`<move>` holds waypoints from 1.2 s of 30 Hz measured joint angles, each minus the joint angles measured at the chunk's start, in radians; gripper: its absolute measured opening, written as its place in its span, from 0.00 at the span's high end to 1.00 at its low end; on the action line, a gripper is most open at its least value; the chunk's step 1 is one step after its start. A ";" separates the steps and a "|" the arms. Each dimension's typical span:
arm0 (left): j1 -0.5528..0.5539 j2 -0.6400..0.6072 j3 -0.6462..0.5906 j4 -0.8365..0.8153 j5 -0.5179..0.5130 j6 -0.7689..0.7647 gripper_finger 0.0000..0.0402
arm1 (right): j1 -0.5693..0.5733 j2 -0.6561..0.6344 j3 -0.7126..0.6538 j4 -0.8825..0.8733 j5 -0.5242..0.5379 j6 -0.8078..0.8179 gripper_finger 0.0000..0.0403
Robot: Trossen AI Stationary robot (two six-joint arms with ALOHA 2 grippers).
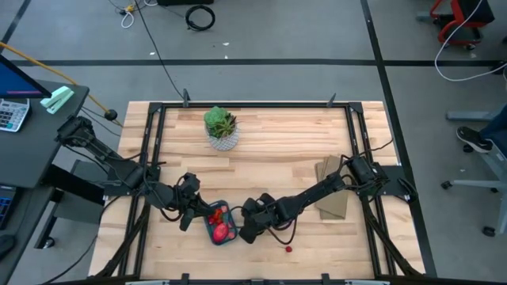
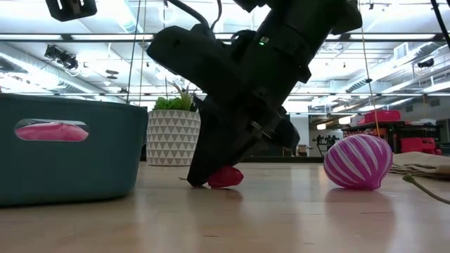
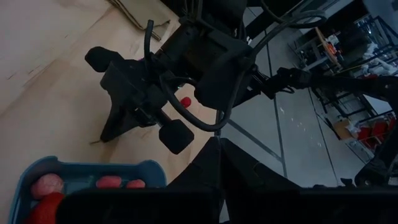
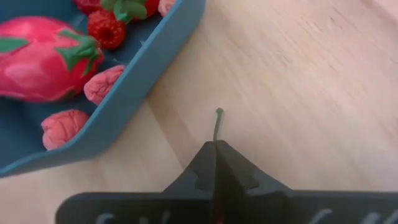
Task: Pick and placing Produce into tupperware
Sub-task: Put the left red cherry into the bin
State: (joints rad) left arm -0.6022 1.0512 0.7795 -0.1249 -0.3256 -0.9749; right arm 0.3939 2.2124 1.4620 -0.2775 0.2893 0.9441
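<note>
The blue-teal tupperware [image 1: 230, 207] sits near the table's front edge, between my two grippers. It holds several pieces of produce, among them a large pink oval piece [image 4: 37, 59] and small red berries [image 4: 106, 31]. My right gripper [image 1: 247, 232] stands just right of the tray, shut on a small red piece [image 2: 226, 176] with a green stem. My left gripper [image 1: 190, 215] hovers shut at the tray's left side, with nothing in it. A purple striped ball [image 2: 358, 161] rests on the table. My right gripper pinches the small red piece between its two fingers [image 4: 199, 177], a little back from their tips. The green stem [image 4: 217, 124] sticks out past the fingertips. The fingers slant down from the table's right side. The piece's underside [image 2: 228, 184] rests on the wood.
A green plant in a white patterned pot [image 1: 221, 131] stands at the table's far side. A tan cloth bag [image 1: 333, 194] lies at the right, under my right arm. A small red round thing [image 1: 288, 248] lies near the front edge.
</note>
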 joint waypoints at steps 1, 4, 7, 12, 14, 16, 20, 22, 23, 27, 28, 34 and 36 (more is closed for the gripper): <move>0.000 0.000 0.000 0.000 0.000 -0.001 0.98 | -0.001 0.000 0.000 0.000 0.004 0.016 0.98; 0.000 0.000 0.000 0.000 0.000 -0.005 0.97 | -0.003 0.000 0.000 -0.001 0.014 0.061 0.98; 0.000 0.000 0.000 0.000 0.000 -0.008 0.95 | -0.010 -0.006 -0.001 -0.004 0.018 0.099 0.99; 0.000 0.000 0.000 0.001 -0.001 -0.009 0.95 | -0.017 -0.053 -0.007 -0.024 0.119 0.204 0.99; 0.000 0.000 0.000 0.001 -0.004 -0.009 0.96 | -0.019 -0.088 -0.005 0.027 0.196 0.222 0.99; 0.000 0.000 0.000 0.001 -0.007 -0.008 0.97 | -0.023 -0.109 -0.001 0.117 0.241 0.206 0.99; 0.001 0.000 0.000 0.001 -0.051 -0.008 0.98 | -0.030 -0.111 -0.003 0.400 0.246 0.087 0.99; 0.001 0.000 0.000 0.002 -0.077 -0.007 0.98 | -0.031 -0.107 0.001 0.551 0.230 0.045 0.99; 0.001 0.000 0.000 0.002 -0.087 -0.007 0.97 | -0.033 -0.107 0.001 0.587 0.214 0.036 0.99; 0.001 0.000 0.000 0.002 -0.105 -0.006 0.95 | -0.038 -0.092 -0.001 0.560 0.124 0.033 0.99; 0.002 0.000 0.000 0.002 -0.108 -0.006 0.94 | -0.039 -0.088 -0.002 0.551 0.094 0.033 0.99; 0.024 0.000 0.000 0.000 -0.108 0.004 0.96 | -0.053 -0.058 0.001 0.543 0.012 0.023 0.98; 0.029 0.000 0.000 0.001 -0.108 0.004 0.97 | -0.056 -0.053 0.000 0.517 0.004 0.019 0.98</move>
State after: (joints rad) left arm -0.5732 1.0512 0.7792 -0.1238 -0.4339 -0.9710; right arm 0.3379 2.1593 1.4616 0.2397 0.2930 0.9632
